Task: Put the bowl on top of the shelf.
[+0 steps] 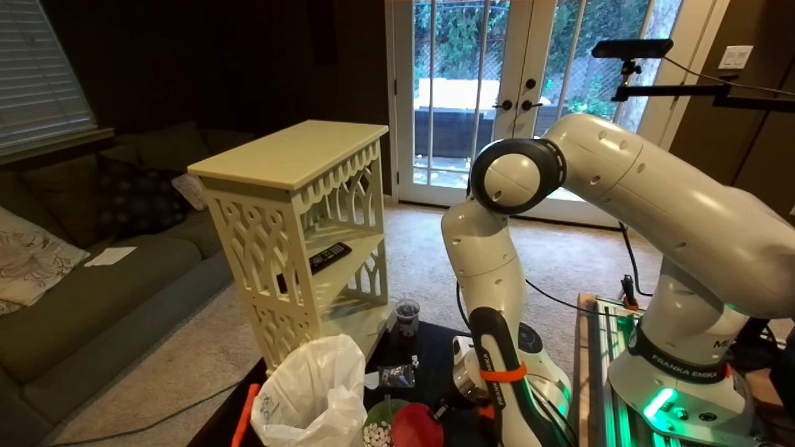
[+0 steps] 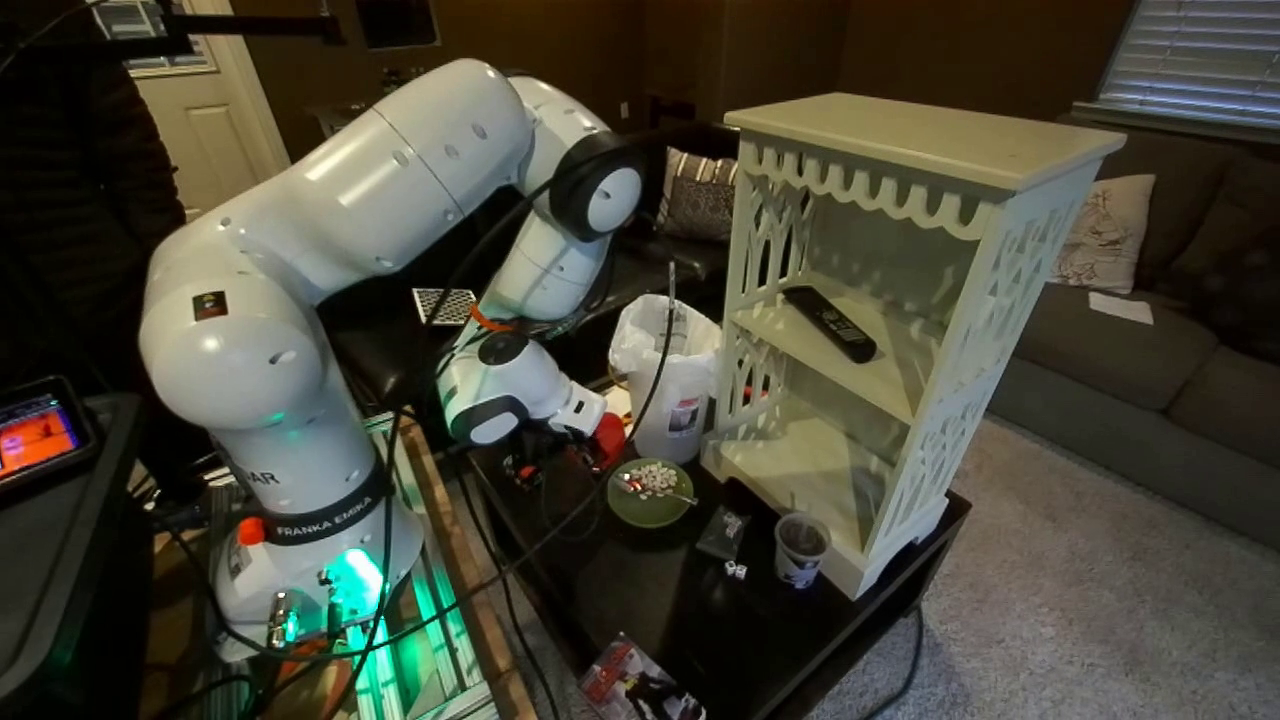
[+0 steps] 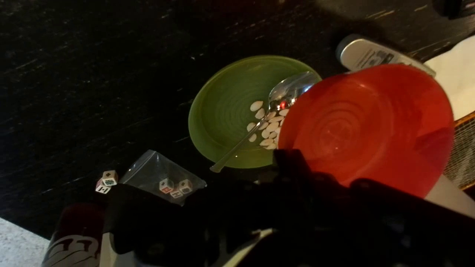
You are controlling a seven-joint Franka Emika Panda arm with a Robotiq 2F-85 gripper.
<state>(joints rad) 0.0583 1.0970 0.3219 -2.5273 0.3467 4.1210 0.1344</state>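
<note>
The red bowl (image 3: 371, 122) fills the right of the wrist view. It is tilted and raised above the dark table, partly covering the green plate. My gripper (image 3: 291, 159) is shut on the bowl's near rim; its dark fingers are hard to make out. The bowl also shows in both exterior views (image 1: 418, 426) (image 2: 608, 440), low beside the white bag. The cream shelf (image 1: 298, 149) (image 2: 930, 140) stands upright on the dark table, with its flat top well above the bowl and gripper.
A green plate (image 2: 650, 507) with white pieces and a spoon lies below the bowl. A white-bagged bin (image 1: 310, 397) stands between bowl and shelf. A cup (image 2: 802, 548) and a small bag (image 2: 722, 533) lie near the shelf. A remote (image 2: 830, 323) lies on its middle tier.
</note>
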